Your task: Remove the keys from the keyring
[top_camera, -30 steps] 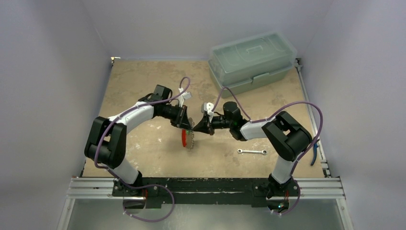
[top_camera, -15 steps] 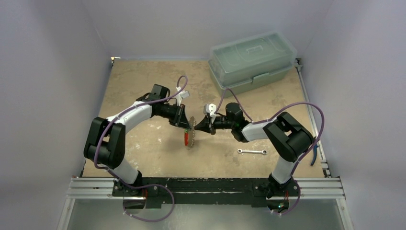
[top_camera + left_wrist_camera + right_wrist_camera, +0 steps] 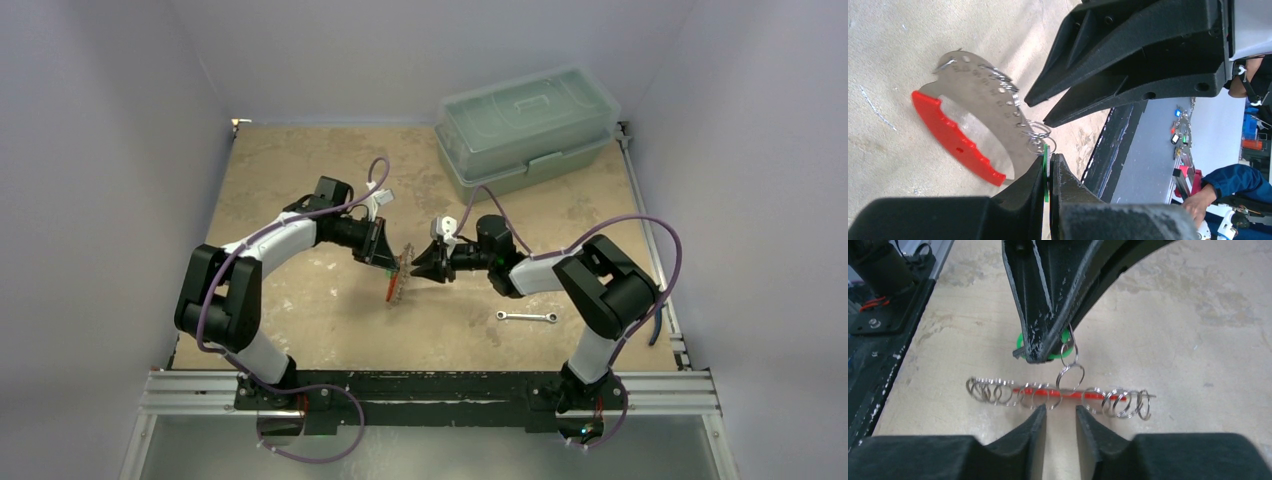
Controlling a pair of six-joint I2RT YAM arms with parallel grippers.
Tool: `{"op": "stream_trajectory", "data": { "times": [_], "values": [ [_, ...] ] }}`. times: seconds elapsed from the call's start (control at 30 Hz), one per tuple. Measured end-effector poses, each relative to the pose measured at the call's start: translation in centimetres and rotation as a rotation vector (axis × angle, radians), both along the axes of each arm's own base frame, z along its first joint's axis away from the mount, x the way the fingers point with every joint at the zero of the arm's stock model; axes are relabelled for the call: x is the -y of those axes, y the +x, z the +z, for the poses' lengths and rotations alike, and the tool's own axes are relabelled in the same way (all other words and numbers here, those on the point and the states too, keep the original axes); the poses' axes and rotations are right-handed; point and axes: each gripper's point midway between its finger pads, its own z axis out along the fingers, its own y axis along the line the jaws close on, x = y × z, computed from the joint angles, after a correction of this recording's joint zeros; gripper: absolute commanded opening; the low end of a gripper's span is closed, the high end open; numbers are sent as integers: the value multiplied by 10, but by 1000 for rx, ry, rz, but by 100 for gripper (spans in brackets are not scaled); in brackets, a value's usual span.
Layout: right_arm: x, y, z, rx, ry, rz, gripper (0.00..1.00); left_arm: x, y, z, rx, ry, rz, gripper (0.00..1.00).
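The keyring (image 3: 979, 95) is a pale flat loop with a red section (image 3: 952, 138), fringed with several small metal rings. It hangs above the table by a ring chain from the green-headed key (image 3: 1046, 165). My left gripper (image 3: 1049, 161) is shut on that key's head. My right gripper (image 3: 1060, 412) is open by a narrow gap and empty, its tips just short of the keyring's edge (image 3: 1063, 394). From above, the keyring (image 3: 395, 286) hangs between the left gripper (image 3: 398, 262) and the right gripper (image 3: 416, 267). I can make out no other keys among the rings.
A slim silver wrench (image 3: 527, 317) lies on the table in front of the right arm. A translucent green lidded box (image 3: 525, 125) stands at the back right. A blue-handled tool (image 3: 657, 320) lies at the right edge.
My right gripper has drawn back to the right, off the keyring. The keyring has swung and now shows nearly edge-on from above. The left gripper has barely moved.
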Motion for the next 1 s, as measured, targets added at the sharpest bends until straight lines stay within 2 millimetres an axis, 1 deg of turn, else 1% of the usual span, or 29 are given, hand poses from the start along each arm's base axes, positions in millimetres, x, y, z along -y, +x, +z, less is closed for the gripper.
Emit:
{"op": "stream_trajectory", "data": {
  "times": [0.1, 0.17, 0.27, 0.33, 0.43, 0.5, 0.7, 0.83, 0.9, 1.0],
  "values": [
    [3, -1, -5, -27, -17, -2, 40, 0, 0, 0, 2, -1, -1, 0],
    [5, -3, -4, -41, -22, 2, 42, 1, -1, 0, 1, -2, -5, 0],
    [4, -4, 2, -44, -19, 4, 42, 2, -2, 0, 3, -2, -10, 0],
    [3, -3, 10, -42, -10, 3, 41, 4, -3, 0, 3, -1, -14, 0],
    [-1, -1, 21, -38, 5, 7, 41, 6, -5, 1, 5, -1, -24, 0],
    [-4, -1, 23, -41, 7, 11, 40, 7, -6, 1, 7, -2, -28, 0],
    [-14, -7, 25, -50, -2, 35, 39, 8, -8, 1, 10, 2, -33, 0],
    [-17, -4, 20, -62, -15, 35, 39, 6, -6, -2, 15, 21, -23, 0],
    [-19, -4, 18, -62, -21, 36, 37, 6, -5, -3, 18, 31, -19, 0],
    [-21, -3, 15, -58, -27, 36, 29, 4, -4, -5, 22, 43, -13, 0]
  ]
}}
